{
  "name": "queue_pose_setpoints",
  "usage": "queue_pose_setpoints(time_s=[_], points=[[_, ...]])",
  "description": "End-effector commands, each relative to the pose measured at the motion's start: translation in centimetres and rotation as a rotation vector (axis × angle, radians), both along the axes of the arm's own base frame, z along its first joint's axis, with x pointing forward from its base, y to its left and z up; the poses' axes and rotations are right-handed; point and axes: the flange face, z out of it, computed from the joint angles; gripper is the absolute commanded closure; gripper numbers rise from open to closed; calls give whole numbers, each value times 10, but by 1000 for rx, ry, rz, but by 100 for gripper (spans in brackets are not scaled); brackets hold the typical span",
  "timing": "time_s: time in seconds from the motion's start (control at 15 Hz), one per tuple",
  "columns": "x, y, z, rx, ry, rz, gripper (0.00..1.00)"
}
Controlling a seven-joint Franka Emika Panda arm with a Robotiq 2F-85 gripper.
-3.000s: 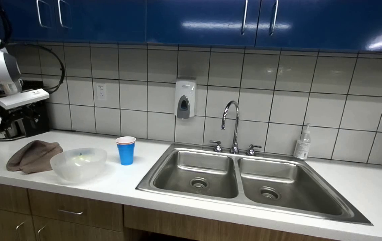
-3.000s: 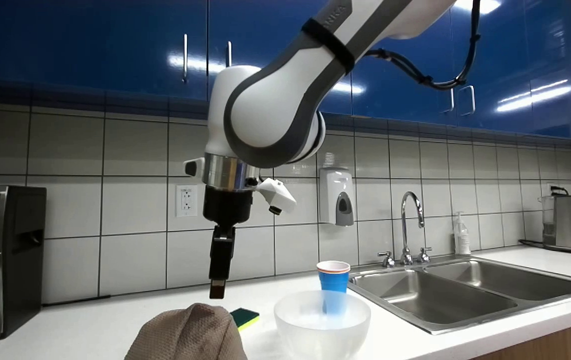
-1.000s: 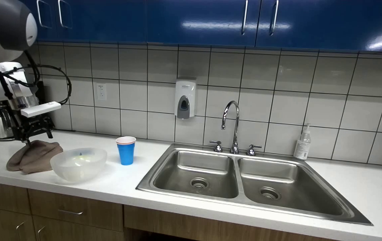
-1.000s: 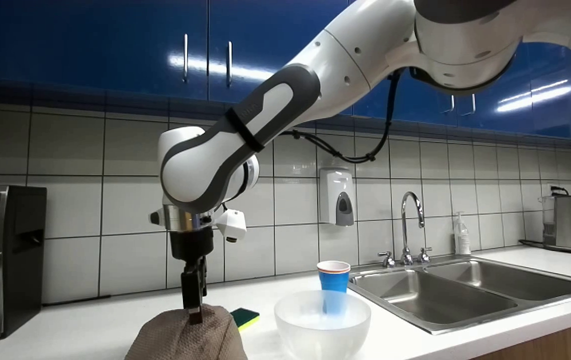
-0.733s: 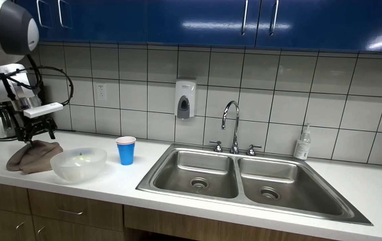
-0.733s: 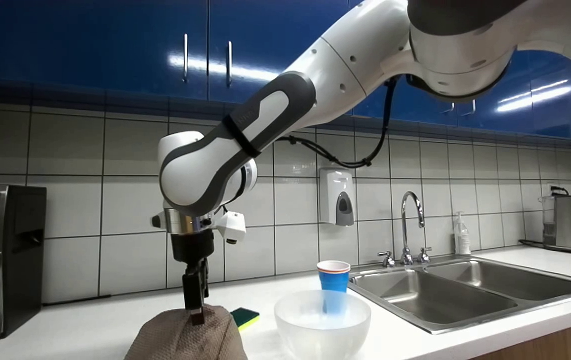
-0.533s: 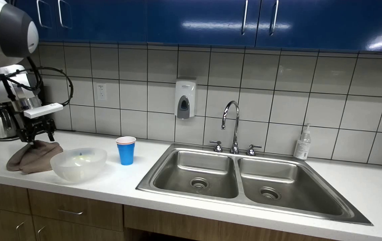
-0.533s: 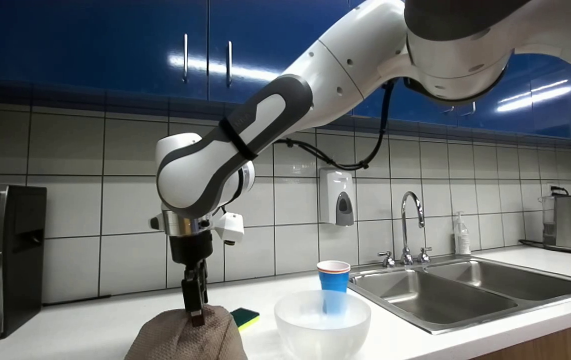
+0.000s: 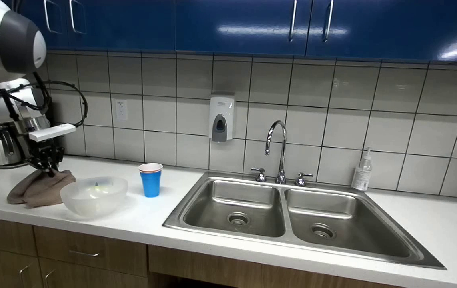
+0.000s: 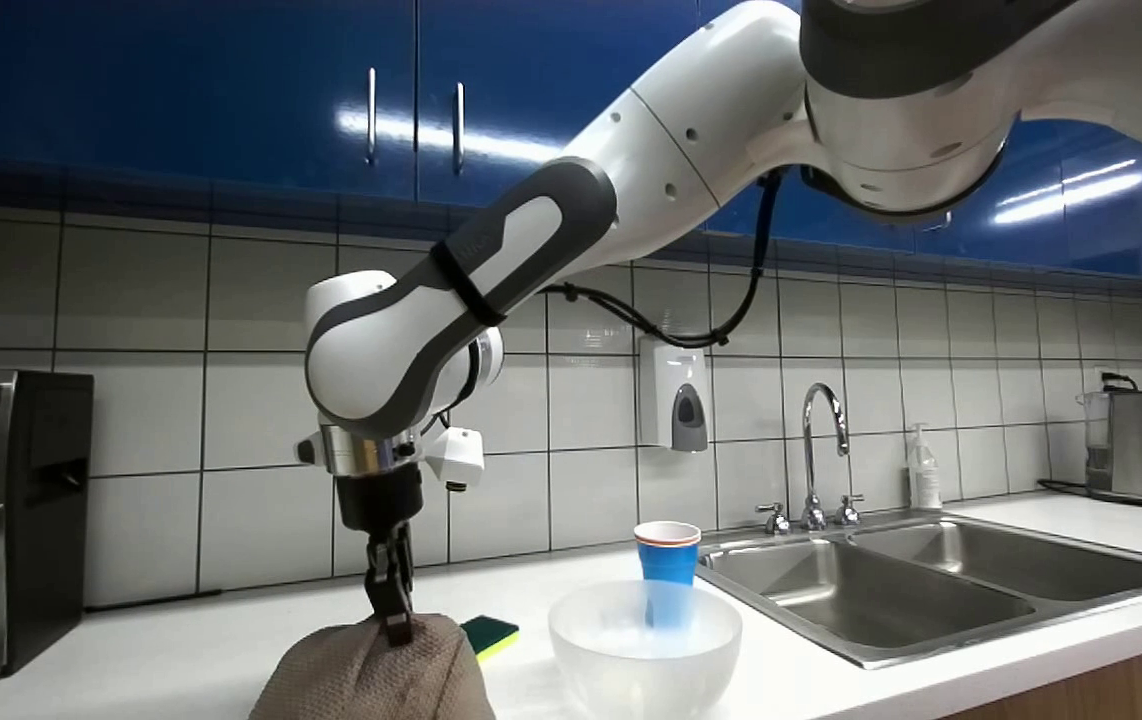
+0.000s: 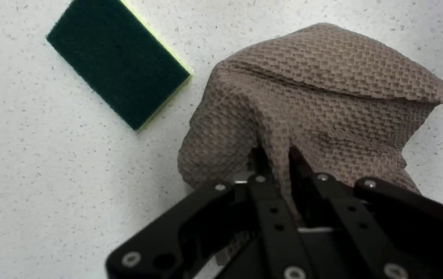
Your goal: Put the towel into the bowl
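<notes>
A brown waffle-weave towel [image 11: 341,69] lies bunched on the counter, also visible in both exterior views. In the wrist view my gripper [image 11: 276,149] is shut on a raised fold of it, the cloth pinched between the two black fingers. From an exterior view the gripper [image 10: 398,628] points straight down into the top of the towel [image 10: 361,680], which rests on the counter. The translucent white bowl [image 10: 631,660] stands right beside the towel, apart from the gripper; in an exterior view the bowl [image 9: 92,200] partly overlaps the towel's edge.
A green and yellow sponge [image 11: 120,62] lies close to the towel. Blue stacked cups [image 9: 151,182] stand behind the bowl. Farther along is a double sink [image 9: 236,208] with a faucet. A black coffee machine [image 10: 11,500] stands at the counter's end.
The gripper has come down onto the towel from above it, and its fingers have closed on a fold. The top of the towel has shifted slightly; bowl and cups have stayed put.
</notes>
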Motion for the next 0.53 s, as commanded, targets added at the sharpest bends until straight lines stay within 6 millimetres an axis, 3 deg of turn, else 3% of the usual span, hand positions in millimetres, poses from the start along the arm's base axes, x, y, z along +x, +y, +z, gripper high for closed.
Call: queue_pose_setpoints(time_s=[0.0,0.47], points=[[6,4,5,-32,1,19,100],[6,2,18,-19,-7,12,99]])
